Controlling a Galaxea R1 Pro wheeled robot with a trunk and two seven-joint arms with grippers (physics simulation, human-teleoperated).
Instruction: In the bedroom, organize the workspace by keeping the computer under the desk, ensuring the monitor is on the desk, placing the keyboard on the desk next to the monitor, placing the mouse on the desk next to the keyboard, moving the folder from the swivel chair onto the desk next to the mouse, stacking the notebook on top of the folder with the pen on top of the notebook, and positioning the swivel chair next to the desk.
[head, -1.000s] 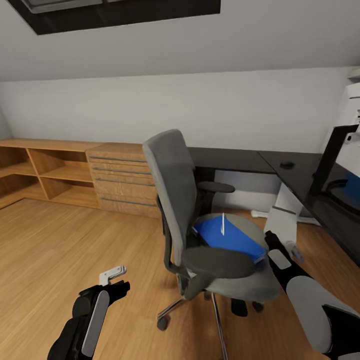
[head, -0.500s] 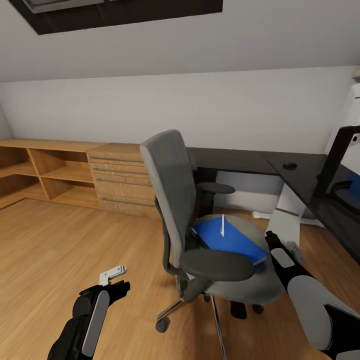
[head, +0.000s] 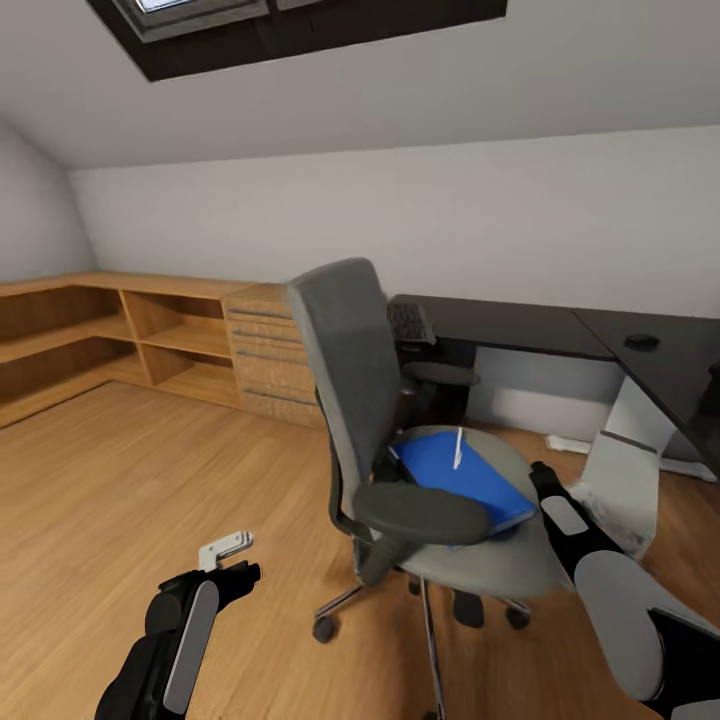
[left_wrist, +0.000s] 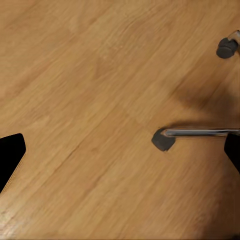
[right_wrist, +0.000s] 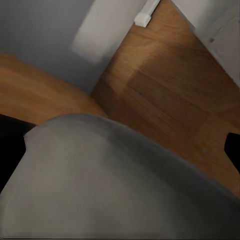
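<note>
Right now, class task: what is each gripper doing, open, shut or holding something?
Left gripper: open, holding nothing.
Right gripper: open, holding nothing, beside the chair.

Even, soft daylight fills the render, brightest at the skylight. The swivel chair casts a faint shadow on the floor. The wrist views look smeared and soft.

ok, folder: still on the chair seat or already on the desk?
On the chair. The blue folder lies flat on the swivel chair seat with a thin white pen lying on it; the black desk is behind.
</note>
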